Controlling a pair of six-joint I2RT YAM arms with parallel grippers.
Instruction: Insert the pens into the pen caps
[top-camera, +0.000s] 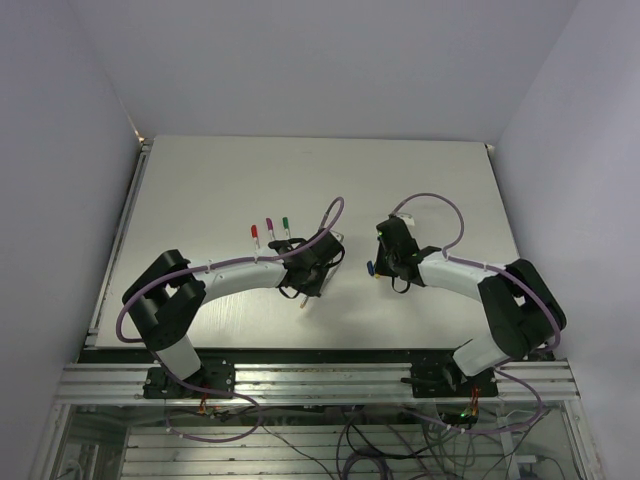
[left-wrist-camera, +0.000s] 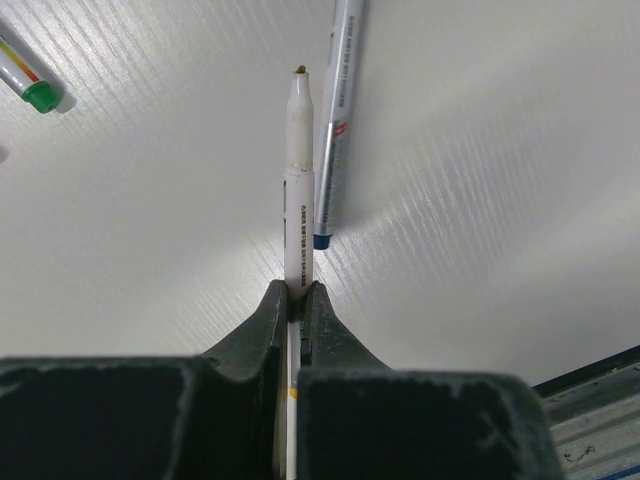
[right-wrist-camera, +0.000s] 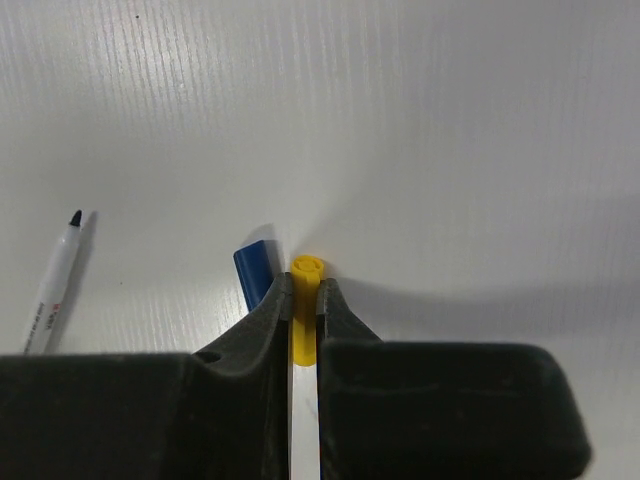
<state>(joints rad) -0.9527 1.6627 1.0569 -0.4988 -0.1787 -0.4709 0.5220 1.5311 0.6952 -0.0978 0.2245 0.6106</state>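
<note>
Altogether three capped pens (top-camera: 268, 231) lie ten o'clock of the left hand (left-wrist-camera: 297, 292), which clenches a fourth pen (left-wrist-camera: 298, 170), while the right hand (right-wrist-camera: 303, 296) grips one yellow cap (right-wrist-camera: 306, 268).

Both arms bent inward; left gripper (left-wrist-camera: 296, 291) closed, right gripper (right-wrist-camera: 305, 288) closed.

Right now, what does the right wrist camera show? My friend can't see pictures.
The right hand is shut on a yellow cap over a white table. A blue cap lies just left of it, and an uncapped pen with a dark tip lies at the far left.
</note>
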